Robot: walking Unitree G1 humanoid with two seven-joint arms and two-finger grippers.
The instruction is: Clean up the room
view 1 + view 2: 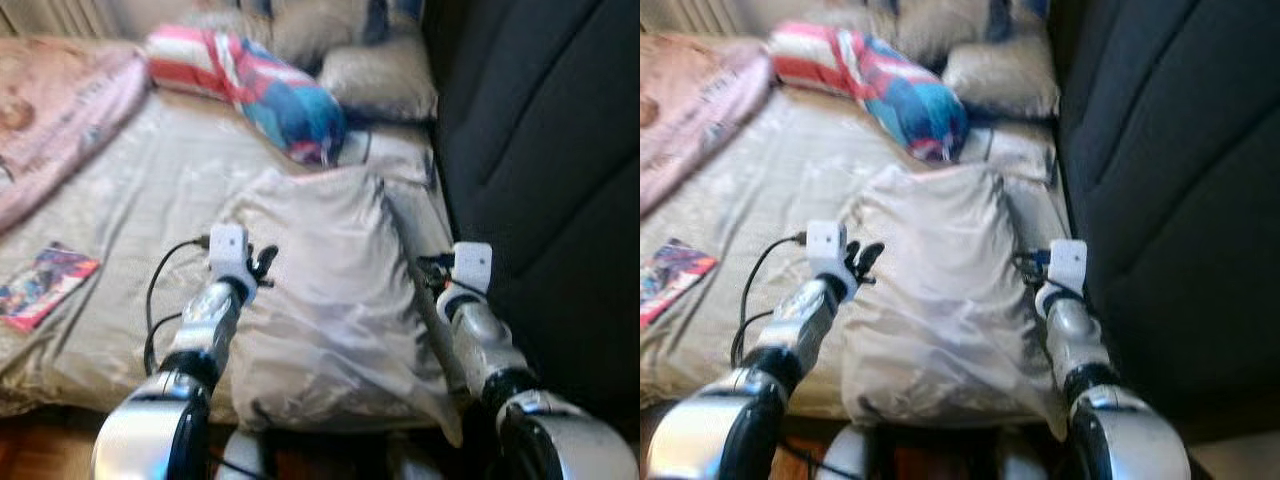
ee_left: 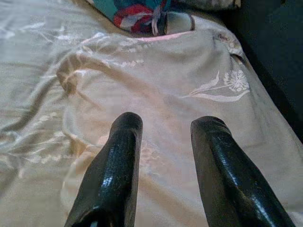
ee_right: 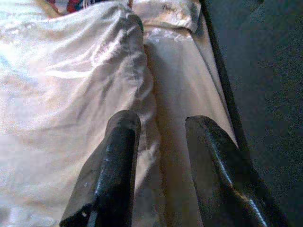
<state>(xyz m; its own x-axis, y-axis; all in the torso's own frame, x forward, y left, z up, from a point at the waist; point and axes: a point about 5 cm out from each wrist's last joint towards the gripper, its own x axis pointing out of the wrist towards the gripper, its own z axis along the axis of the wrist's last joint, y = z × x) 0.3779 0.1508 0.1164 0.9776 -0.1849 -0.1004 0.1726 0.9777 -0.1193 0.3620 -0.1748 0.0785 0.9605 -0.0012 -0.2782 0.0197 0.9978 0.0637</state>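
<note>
Between the 2 arms, on the near edge of the bed (image 1: 120, 190), lies the pale pillow (image 1: 325, 290), long axis running away from the robot. Left gripper (image 2: 163, 142) hovers over its left flank, right gripper (image 3: 158, 137) at its right edge beside the dark wall (image 1: 540, 150); both spread wide, empty. Equally near; likely a 2-arm lift.

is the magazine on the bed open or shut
Shut: the magazine lies flat on the sheet, cover up, no pages spread.
</note>
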